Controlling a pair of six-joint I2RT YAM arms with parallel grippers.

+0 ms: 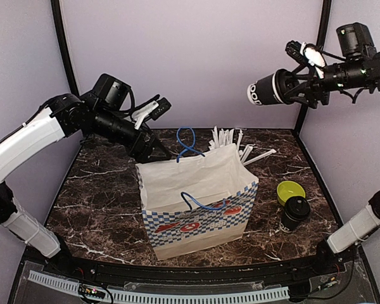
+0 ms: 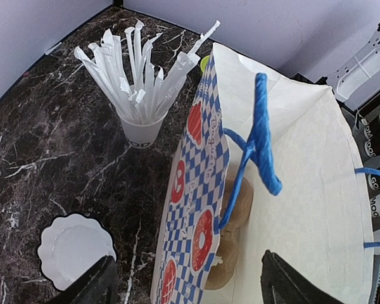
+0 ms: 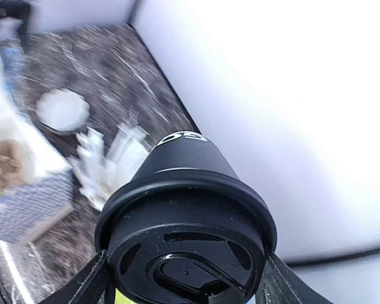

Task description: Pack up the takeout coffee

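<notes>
Right gripper (image 1: 290, 87) clamped on one cup (image 1: 266, 90), held sideways, high at 2 o'clock of the bag (image 1: 196, 190). We read that as clearing the rim. Left gripper (image 1: 153, 147) has fingers apart astride the bag's 10 o'clock rim, likely steadying it. Second cup (image 1: 295, 212) stands at 4 o'clock.

My right pincer (image 1: 291, 87), clamped on a black cup (image 1: 266, 92), hung high near the right wall, with open air running down-left to the paper bag (image 1: 199, 212), whose mouth gaped upward. In the way at that mouth were the blue handles (image 1: 187, 143) standing above the rims, my left pincer (image 1: 155, 151) spread at the far-left rim, and a brown lump (image 2: 231, 209) low inside. The straw cup (image 1: 239, 151) crowded the bag's far side and the green bowl (image 1: 291, 190) and second cup (image 1: 295, 214) sat near its right, while the tabletop (image 1: 95, 202) lay bare on its left.
</notes>
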